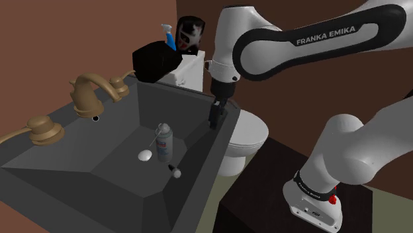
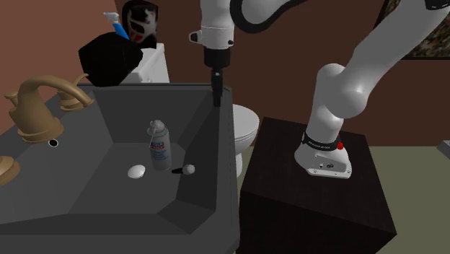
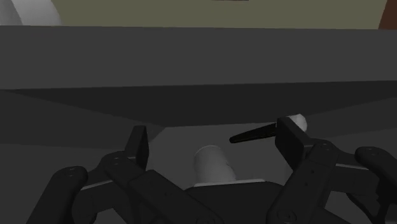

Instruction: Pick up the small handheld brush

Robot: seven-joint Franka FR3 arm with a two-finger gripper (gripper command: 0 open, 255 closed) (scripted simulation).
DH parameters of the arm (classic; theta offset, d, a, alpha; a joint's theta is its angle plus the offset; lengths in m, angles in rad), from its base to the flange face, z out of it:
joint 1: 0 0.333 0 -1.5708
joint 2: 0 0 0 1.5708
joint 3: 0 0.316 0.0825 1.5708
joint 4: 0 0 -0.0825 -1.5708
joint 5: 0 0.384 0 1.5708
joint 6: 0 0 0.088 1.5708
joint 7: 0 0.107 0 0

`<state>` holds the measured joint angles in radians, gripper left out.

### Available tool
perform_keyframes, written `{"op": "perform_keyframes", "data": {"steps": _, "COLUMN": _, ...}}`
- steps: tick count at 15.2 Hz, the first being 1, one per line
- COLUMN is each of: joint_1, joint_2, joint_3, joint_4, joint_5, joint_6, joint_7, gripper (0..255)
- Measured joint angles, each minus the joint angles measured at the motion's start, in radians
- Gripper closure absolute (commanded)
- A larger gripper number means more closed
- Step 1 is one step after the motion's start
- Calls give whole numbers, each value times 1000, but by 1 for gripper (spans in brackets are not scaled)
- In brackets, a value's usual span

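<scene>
Brush (image 2: pixel 182 170) is lying in the sink (image 2: pixel 108 209) near its right wall, handle pointing toward the spray can (image 2: pixel 159 144). Gripper (image 2: pixel 215 97) is hovering unclenched over the rim.

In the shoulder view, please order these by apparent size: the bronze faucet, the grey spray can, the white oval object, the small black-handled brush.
Bronze faucet, largest.
Grey spray can, second.
White oval object and small black-handled brush look alike; no ranking.

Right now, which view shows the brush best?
The second exterior view: the brush lies unhidden in the sink beside the can, dark handle and white head both plain. The shoulder view shows it too, but less plainly. In the wrist view a finger of the pincer covers part of its head.
</scene>
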<state>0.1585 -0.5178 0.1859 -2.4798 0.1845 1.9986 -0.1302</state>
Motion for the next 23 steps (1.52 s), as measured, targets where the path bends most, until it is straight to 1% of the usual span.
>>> {"op": "perform_keyframes", "data": {"steps": 4, "joint_1": 36, "joint_2": 128, "joint_3": 51, "joint_4": 21, "joint_5": 10, "joint_6": 118, "joint_7": -16, "gripper": 0}}
{"op": "perform_keyframes", "data": {"steps": 7, "joint_1": 67, "joint_2": 206, "joint_3": 96, "joint_4": 46, "joint_5": 13, "joint_6": 183, "joint_7": -11, "gripper": 0}}
{"op": "perform_keyframes", "data": {"steps": 10, "joint_1": 88, "joint_2": 298, "joint_3": 133, "joint_4": 81, "joint_5": 0, "joint_6": 248, "joint_7": -13, "gripper": 0}}
{"op": "perform_keyframes", "data": {"steps": 14, "joint_1": 119, "joint_2": 426, "joint_3": 183, "joint_4": 122, "joint_5": -34, "joint_6": 343, "joint_7": -3, "gripper": 0}}
{"op": "perform_keyframes", "data": {"steps": 17, "joint_1": 125, "joint_2": 471, "joint_3": 193, "joint_4": 143, "joint_5": -52, "joint_6": 370, "joint_7": -1, "gripper": 0}}
{"op": "perform_keyframes", "data": {"steps": 23, "joint_1": 128, "joint_2": 536, "joint_3": 198, "joint_4": 120, "joint_5": -77, "joint_6": 455, "joint_7": 13, "gripper": 0}}
